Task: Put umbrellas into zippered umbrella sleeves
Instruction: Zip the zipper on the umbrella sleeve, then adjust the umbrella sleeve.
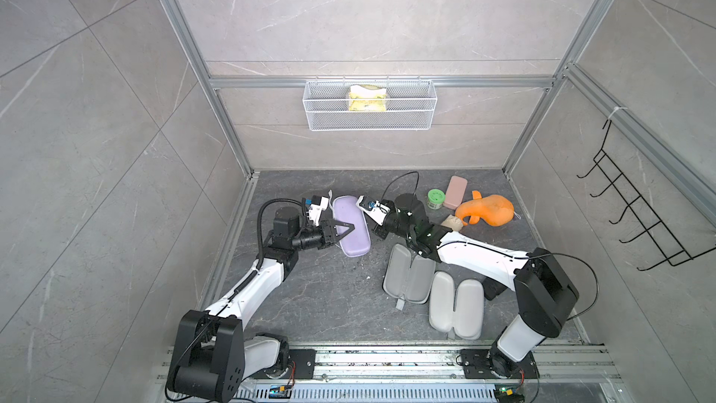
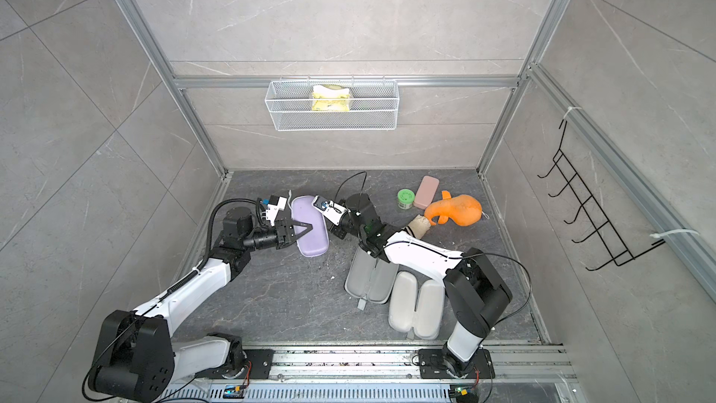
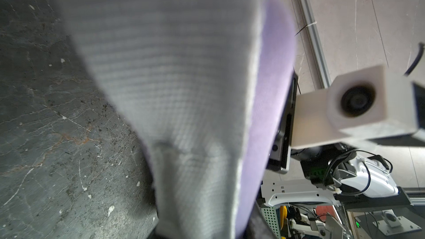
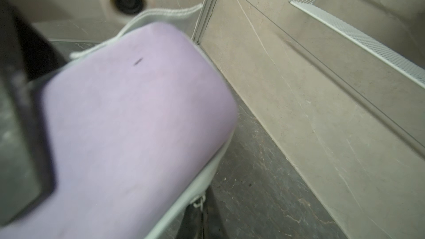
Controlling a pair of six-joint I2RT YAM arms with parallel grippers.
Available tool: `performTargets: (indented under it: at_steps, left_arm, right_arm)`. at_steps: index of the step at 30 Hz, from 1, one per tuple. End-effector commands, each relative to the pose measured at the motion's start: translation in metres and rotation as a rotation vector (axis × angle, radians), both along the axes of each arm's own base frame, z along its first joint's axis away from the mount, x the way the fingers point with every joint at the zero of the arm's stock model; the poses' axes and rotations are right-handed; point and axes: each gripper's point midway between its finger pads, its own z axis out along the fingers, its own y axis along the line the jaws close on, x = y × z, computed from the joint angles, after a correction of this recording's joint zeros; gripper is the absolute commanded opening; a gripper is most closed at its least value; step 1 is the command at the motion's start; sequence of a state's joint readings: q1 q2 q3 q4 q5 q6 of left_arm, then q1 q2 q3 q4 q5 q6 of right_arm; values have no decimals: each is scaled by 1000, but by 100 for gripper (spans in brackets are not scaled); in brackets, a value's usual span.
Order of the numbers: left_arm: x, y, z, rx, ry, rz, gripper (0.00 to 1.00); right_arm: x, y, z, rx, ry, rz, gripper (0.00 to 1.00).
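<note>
In both top views a lilac zippered umbrella sleeve (image 1: 354,242) (image 2: 310,244) hangs closed above the dark floor. My left gripper (image 1: 346,227) is shut across its middle. In the left wrist view, its grey zipper band (image 3: 174,102) and lilac shell (image 3: 269,102) fill the frame. My right gripper (image 1: 375,232) (image 4: 202,205) sits at the sleeve's right edge, shut on the zipper pull (image 4: 198,202) beside the lilac shell (image 4: 128,120). Two more sleeves (image 1: 408,279) (image 1: 457,306) lie open flat, grey lining up. A cream umbrella (image 1: 451,222) peeks out behind the right arm.
An orange plush toy (image 1: 486,209), a green jar (image 1: 436,199) and a flat pink case (image 1: 455,191) sit at the back right. A white wire basket (image 1: 370,118) hangs on the back wall. Black hooks (image 1: 639,222) hang on the right wall.
</note>
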State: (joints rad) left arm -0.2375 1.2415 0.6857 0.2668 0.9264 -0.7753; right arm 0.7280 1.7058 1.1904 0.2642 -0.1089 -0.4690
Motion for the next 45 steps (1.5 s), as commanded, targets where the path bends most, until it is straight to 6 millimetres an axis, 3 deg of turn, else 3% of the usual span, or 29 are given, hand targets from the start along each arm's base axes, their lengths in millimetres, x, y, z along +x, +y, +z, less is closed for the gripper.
performTargets:
  at_steps: [1, 7, 10, 16, 22, 27, 37, 45]
  left_arm:
    - [-16, -10, -9, -2, 11, -85, 13]
    - [-19, -15, -12, 3, 7, -98, 12]
    - [-16, -13, -7, 13, -21, -87, 12]
    - [-9, -9, 5, 40, -130, -71, 14]
    - [-7, -12, 11, 61, -198, -108, 22]
    - [-4, -17, 9, 50, -186, -144, 24]
    - [-15, -27, 18, 32, -248, -206, 21]
    - [-29, -34, 33, 11, -286, -298, 20]
  right_arm:
    - [32, -4, 52, 72, -113, -69, 0]
    - [42, 1, 61, 74, -104, -58, 0]
    - [38, -1, 50, 55, -56, -57, 1]
    - [25, -25, 35, 111, 187, -76, 48]
    - [-4, -44, 36, 336, 546, 20, 70]
    - [-26, -26, 29, 423, 807, 163, 73]
    - [-26, 0, 3, 440, 1030, 271, 74]
    - [-36, 16, 11, 485, 1134, 437, 62]
